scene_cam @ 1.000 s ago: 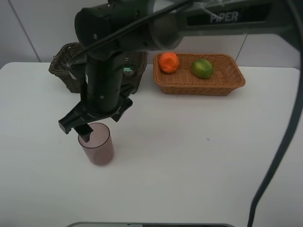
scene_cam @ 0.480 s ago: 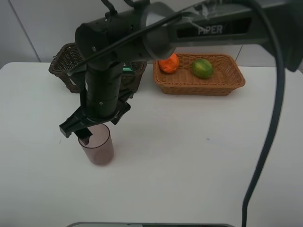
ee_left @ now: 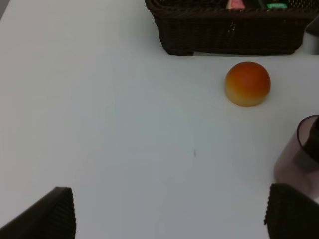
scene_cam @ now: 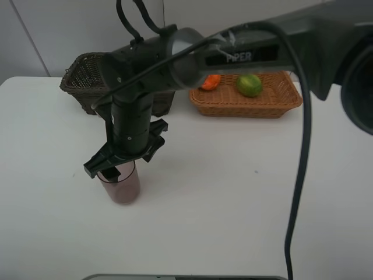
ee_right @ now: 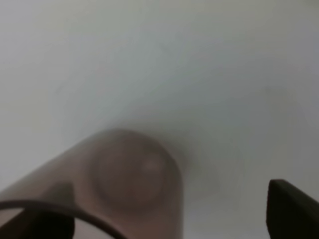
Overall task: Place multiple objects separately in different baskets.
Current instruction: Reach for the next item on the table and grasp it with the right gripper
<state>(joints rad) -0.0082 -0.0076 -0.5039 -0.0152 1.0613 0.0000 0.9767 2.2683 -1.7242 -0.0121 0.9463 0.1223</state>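
Observation:
The translucent mauve cup (scene_cam: 120,185) stands upright on the white table at the front left. My right gripper (scene_cam: 113,169) reaches across and is down at its rim, open, with one finger inside the cup (ee_right: 129,174) and the other finger (ee_right: 291,209) outside. My left gripper (ee_left: 172,219) is open and empty, high over the table, with the cup (ee_left: 299,154) to one side. The red-orange peach (ee_left: 247,83) lies on the table before the dark basket (ee_left: 224,32); the arm hides it in the high view. The orange (scene_cam: 211,81) and green fruit (scene_cam: 249,84) lie in the light basket (scene_cam: 274,108).
The dark basket (scene_cam: 81,81) stands at the back left, partly behind the right arm. A pink tube (ee_left: 235,4) and a green-labelled bottle (ee_left: 275,6) show just inside it. The right arm's cable (scene_cam: 294,192) hangs over the right half of the table.
My right gripper has come down and slightly right onto the cup's rim, still open. The cup has not moved. The arm now covers more of the orange.

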